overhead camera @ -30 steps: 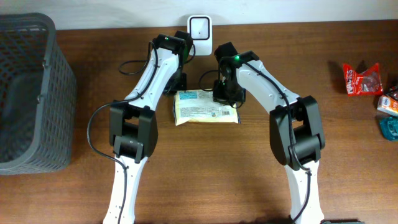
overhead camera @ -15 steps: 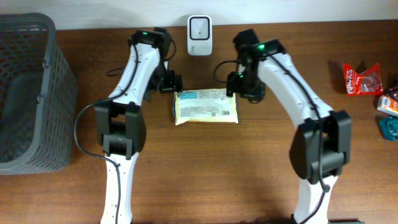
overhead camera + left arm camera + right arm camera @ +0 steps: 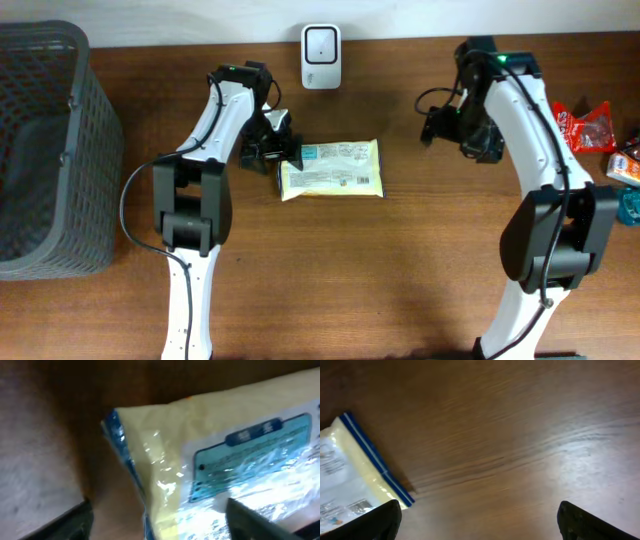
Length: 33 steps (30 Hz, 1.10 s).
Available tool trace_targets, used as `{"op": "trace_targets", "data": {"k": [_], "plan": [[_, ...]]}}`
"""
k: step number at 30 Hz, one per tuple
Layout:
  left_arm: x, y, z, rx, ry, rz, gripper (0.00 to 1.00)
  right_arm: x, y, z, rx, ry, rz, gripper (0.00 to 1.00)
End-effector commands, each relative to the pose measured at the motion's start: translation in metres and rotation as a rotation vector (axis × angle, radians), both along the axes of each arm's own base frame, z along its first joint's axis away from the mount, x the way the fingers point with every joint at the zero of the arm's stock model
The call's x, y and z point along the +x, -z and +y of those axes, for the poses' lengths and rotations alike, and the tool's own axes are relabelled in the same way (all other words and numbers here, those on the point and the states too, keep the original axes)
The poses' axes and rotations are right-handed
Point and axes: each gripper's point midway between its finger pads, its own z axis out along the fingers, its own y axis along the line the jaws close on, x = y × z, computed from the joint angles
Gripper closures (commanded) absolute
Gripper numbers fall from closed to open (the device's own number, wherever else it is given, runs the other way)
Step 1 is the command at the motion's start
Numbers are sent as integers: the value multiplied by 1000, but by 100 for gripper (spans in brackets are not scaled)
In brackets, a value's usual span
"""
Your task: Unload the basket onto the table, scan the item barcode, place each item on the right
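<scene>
The item, a flat yellow packet (image 3: 335,168) with blue print, lies label up on the brown table, below the white scanner (image 3: 320,43). Its barcode is too small to make out. My left gripper (image 3: 280,152) is at the packet's left end. In the left wrist view the left gripper (image 3: 160,530) is open, its dark fingers (image 3: 75,520) astride the edge of the packet (image 3: 210,450). My right gripper (image 3: 440,128) hangs well to the packet's right. In the right wrist view the right gripper (image 3: 482,525) is open over bare wood, with only the packet's corner (image 3: 355,475) at the left.
A tall grey mesh basket (image 3: 45,150) stands at the far left. Several snack packets lie at the right edge: a red one (image 3: 580,125), an orange one (image 3: 625,168) and a teal one (image 3: 628,205). Cables trail behind both arms near the scanner.
Both grippers have opened. The right arm has swung away to the right of the packet. The left arm moved out, then came down at the packet's left end.
</scene>
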Motion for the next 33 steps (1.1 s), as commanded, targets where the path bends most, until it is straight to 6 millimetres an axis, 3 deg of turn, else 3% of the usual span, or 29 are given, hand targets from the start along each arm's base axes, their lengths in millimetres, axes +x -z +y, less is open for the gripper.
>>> {"op": "trace_targets", "data": {"k": [1, 2, 6, 7, 13, 18, 22, 27, 31, 33], "plan": [[-18, 29, -2, -19, 13, 72, 40, 0, -7, -8, -17, 15, -18, 1], [-19, 33, -3, -18, 17, 74, 47, 0, -7, -8, -18, 15, -18, 1], [-20, 37, -5, -12, 25, 70, 98, 4, -7, -8, -17, 19, -34, 1], [-20, 36, -5, -12, 24, 70, 100, 5, -7, -8, -17, 19, -40, 1], [-16, 26, -3, -12, 17, 68, 100, 6, -7, -8, -17, 19, -45, 1], [1, -4, 8, 44, 21, 13, 100, 6, -7, -8, -17, 19, -45, 1], [17, -41, 27, 168, 13, -65, 100, 6, -7, -8, -17, 19, -45, 1], [41, -95, 77, 462, -118, -221, 100, 6, -7, -8, -17, 19, -45, 1], [56, -131, 85, 495, -148, -353, 100, 6, -7, -8, -17, 19, -45, 1], [63, -149, 103, 595, -163, -424, 100, 6, -7, -8, -17, 19, -45, 1]]}}
